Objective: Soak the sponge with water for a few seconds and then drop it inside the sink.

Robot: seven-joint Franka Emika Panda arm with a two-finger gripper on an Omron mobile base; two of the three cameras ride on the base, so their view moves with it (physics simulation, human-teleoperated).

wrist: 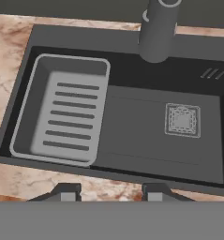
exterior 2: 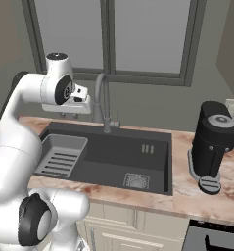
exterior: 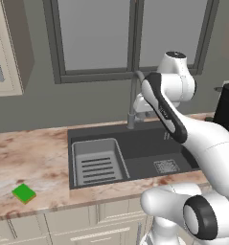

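**One sponge, far off to the left of my claw**

Left base view: my sponge (exterior: 24, 193) lies flat on the desk (exterior: 34, 158), green face up, close to the front edge and well apart from the sink (exterior: 135, 153). It sits skewed, its long axis running diagonally to the desk's front edge. My arm hangs over the back of the basin by the faucet (exterior: 133, 103), so the sponge is to the arm's left, past the ribbed rack (exterior: 97, 162) and nearer the front edge than the hand is. No stream is running from the spout that I can see.

Right base view: my claw (exterior 2: 68, 115) hangs under the white wrist, over the sink's left rear corner above the rack. The fingers are too small here for me to judge.

Hand view: I'm looking straight down into the basin, rack on the left, drain grate (wrist: 182, 120) on the right. The two tips at the bottom edge stand wide apart, and this reads as their open stance, with nothing between them. I judge the next move is a long sweep left, then a wrist turn to match that diagonal.
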